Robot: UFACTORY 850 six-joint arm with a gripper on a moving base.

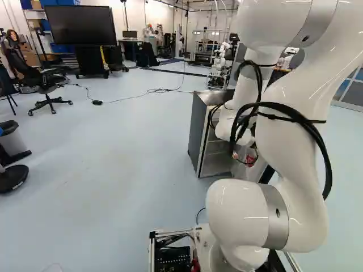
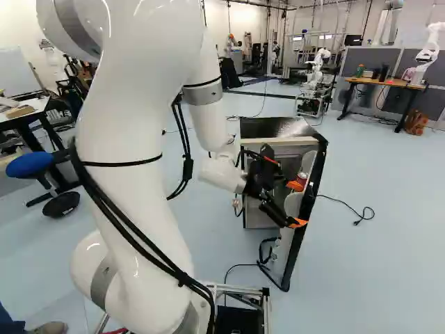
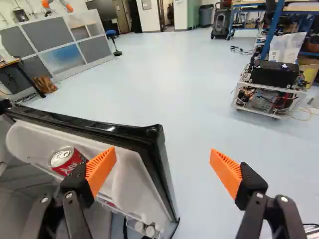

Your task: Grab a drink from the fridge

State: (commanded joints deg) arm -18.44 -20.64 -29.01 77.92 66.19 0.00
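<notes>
I have the arm [image 2: 132, 139] bent forward over the fridge [image 2: 274, 127], whose door [image 3: 99, 125] is open. At its end, my gripper [image 2: 297, 204] sits at that door, its two fingers spread wide with nothing held between them.

The can [image 3: 67, 162] I'm after, red with a silver top, is in the shelf [image 3: 30, 137] on the door's inner side. In my wrist view, it is just beside one finger, on the outer side of it, so it is not between the two. That finger's orange pad [image 3: 101, 169] shows over the white lining; whether it touches the lining, I can't tell. The door's black edge passes between the fingers, and the other finger is out over the floor [image 3: 199, 104].

Beyond the gripper, well apart from the door, there's a cart [image 3: 271, 94] with a black box on top. At the right of the right base view I see a desk [image 2: 382, 82] and another robot [image 2: 430, 49]. A screen [image 1: 79, 25] stands at the far left of the left base view.
</notes>
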